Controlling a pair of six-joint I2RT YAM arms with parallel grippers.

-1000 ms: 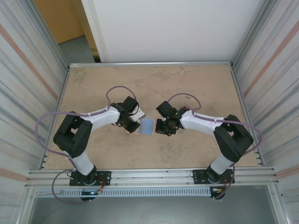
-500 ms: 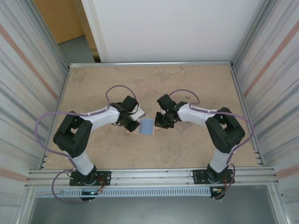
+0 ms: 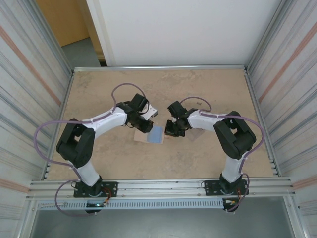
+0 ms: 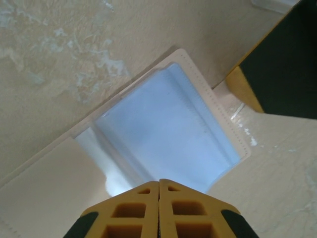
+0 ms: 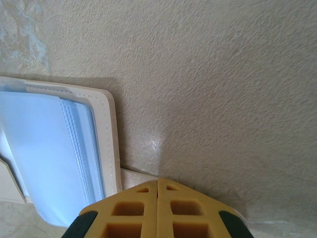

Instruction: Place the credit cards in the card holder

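I saw the card holder (image 3: 156,134) lying open at the centre of the desk (image 3: 198,89) in the top view, beige-edged, its pale blue pockets facing up. The left jaws and right jaws were each pressed shut, flanking it. The left wrist view cut off its beige flap (image 4: 44,183) at the lower left, and I could not make out what the pockets held.

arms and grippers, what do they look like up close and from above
The left arm and right arm have white links, black joints and looping purple cables. The left gripper and right gripper are yellow with recessed square pockets and black patches.
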